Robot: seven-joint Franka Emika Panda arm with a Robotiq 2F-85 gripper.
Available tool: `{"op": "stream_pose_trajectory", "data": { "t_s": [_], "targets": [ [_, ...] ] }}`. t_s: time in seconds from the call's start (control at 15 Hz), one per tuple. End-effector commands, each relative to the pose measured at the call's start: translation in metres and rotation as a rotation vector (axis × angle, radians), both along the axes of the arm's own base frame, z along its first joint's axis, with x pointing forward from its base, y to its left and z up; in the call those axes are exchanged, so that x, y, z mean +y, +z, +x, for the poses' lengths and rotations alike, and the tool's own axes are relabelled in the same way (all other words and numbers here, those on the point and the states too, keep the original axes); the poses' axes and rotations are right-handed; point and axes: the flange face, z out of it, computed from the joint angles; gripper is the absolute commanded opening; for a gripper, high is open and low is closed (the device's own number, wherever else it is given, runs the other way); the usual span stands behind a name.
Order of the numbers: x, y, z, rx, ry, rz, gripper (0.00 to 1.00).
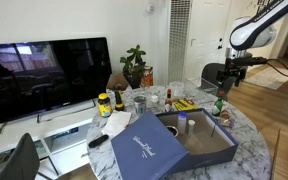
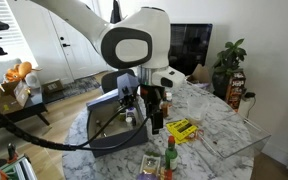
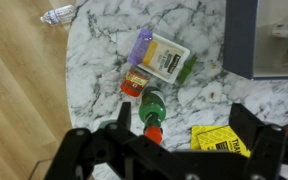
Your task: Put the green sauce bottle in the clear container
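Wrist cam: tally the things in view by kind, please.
green sauce bottle: 1
packets: 2, purple-white packet and yellow packet
orange-red item, kind unclear: 1
navy blue box: 1
clear plastic bottle: 1
bottles in the box: 2
total: 8

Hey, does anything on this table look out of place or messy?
A clear plastic bottle lies loose on the floor just beyond the edge of the marble table in the wrist view, like litter; nothing looks spilled.

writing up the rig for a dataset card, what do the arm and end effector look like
The arm is glossy white with rounded links and a round dark-grey joint cap. The end effector is black and blocky with two fingers. A thick black cable loops alongside. No markings are legible.
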Motion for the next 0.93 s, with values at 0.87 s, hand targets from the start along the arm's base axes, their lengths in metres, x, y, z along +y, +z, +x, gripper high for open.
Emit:
{"op": "stream_pose_trajectory", "data": {
  "t_s": [0.87],
  "targets": [
    [-0.059, -0.057, 0.029, -0.085, -0.097, 0.01, 1.0]
  ]
}}
